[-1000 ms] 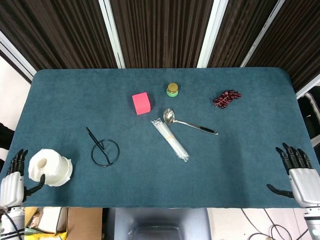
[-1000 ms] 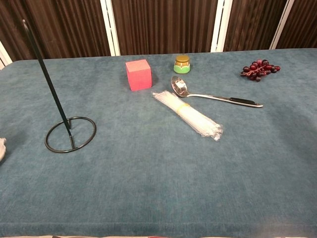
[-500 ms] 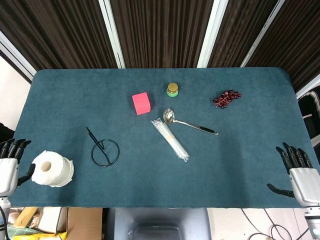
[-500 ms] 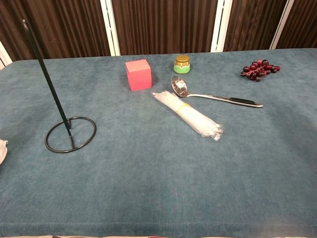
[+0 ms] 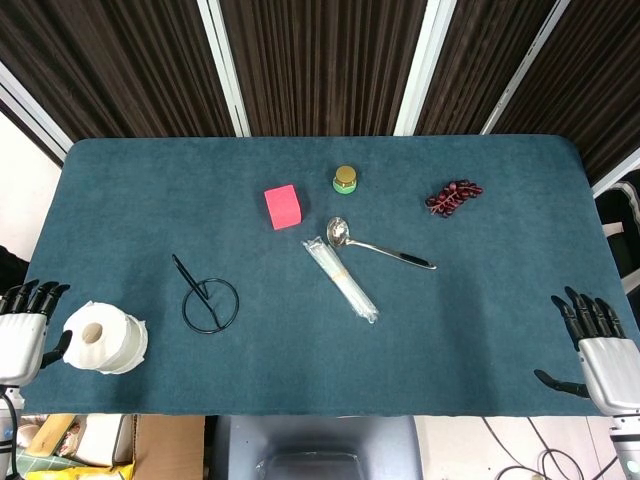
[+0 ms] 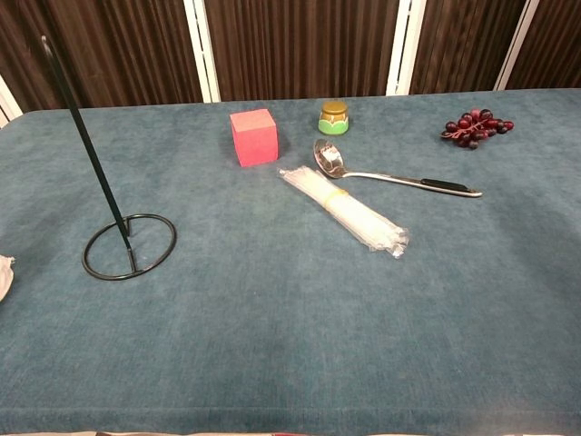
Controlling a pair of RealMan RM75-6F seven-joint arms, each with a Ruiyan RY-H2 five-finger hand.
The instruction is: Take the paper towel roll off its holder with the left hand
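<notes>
1. Paper towel roll [image 5: 103, 341] stands on end on the desk [image 5: 480, 300], off its holder, at about 8 o'clock from the desk's centre near the front-left corner (only a white sliver shows at the chest view's left edge).
2. Left robot hand [image 5: 24, 326] sits just beside the roll at its 9 o'clock, fingers spread wide and holding nothing; its thumb is close to the roll, though contact cannot be judged.
3. Black wire holder [image 5: 207, 300] stands bare at 2 o'clock from the roll, its rod upright.
4. Right robot hand [image 5: 598, 350] hovers at the desk's front-right corner, fingers wide apart, holding nothing.
5. Toward 12 o'clock of centre lie a pink block [image 5: 283, 206], a small jar [image 5: 345, 179], a spoon [image 5: 375, 244] and a wrapped bundle of straws [image 5: 341, 279]; grapes [image 5: 452, 196] sit at 2 o'clock.
</notes>
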